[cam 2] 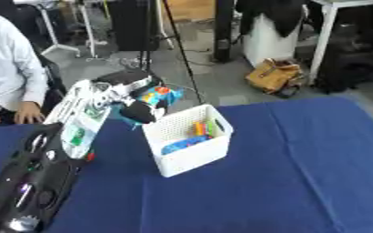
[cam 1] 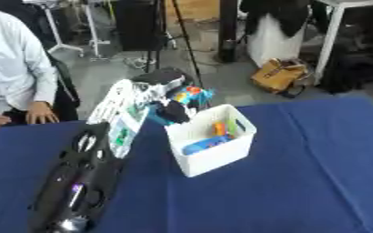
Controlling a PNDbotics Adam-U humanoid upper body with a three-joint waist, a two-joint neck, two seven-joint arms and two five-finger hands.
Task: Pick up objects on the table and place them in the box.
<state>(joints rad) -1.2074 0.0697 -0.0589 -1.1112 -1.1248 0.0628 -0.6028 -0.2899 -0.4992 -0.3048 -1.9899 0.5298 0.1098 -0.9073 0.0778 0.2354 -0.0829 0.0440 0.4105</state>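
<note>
My left hand (cam 1: pixel 167 109) is raised at the box's (cam 1: pixel 221 152) 10 o'clock, fingers curled round a colourful toy (cam 1: pixel 191 94), blue with orange and yellow. The toy hangs just outside the far-left rim, not yet over the opening. The white box on the blue table (cam 1: pixel 301 182) already holds 1 blue piece (cam 1: pixel 203 144) and some orange and green ones. Right hand out of sight. Risk: letting go here drops the toy outside, and my arm (cam 1: pixel 86 182) could nudge the box.
</note>
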